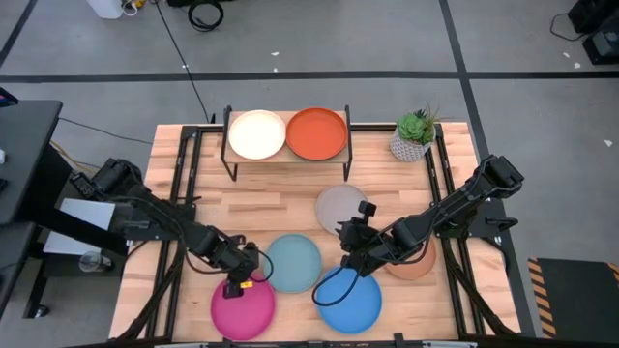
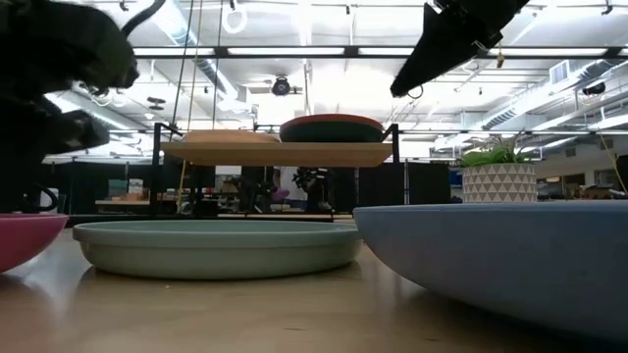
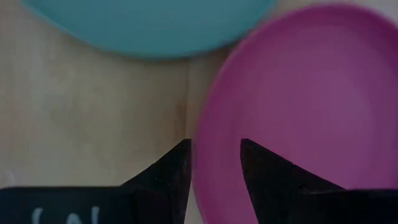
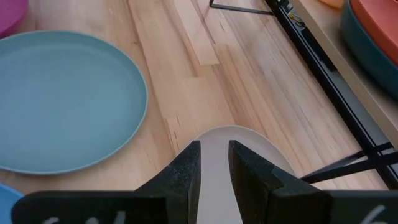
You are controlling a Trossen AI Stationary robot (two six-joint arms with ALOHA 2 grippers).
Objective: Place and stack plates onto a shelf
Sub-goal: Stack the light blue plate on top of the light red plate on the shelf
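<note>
The shelf stands at the far edge with a cream-pink plate and an orange plate on it; a dark teal plate lies under the orange one. On the table lie the grey plate, light teal plate, magenta plate, blue plate and tan-brown plate. My left gripper is open, one finger outside and one inside the magenta plate's far-left rim. My right gripper is well above the grey plate's near-right rim, its gap narrow. My right gripper is part open, the grey plate not held between the two fingers. The fingers come slanting down from the table's right. In the high view the plate lies level on the table.
A small potted plant stands to the right of the shelf. The right arm passes over the tan-brown plate. Black frame rails run along both sides of the slatted top. Bare wood shows between the shelf and the grey plate.
</note>
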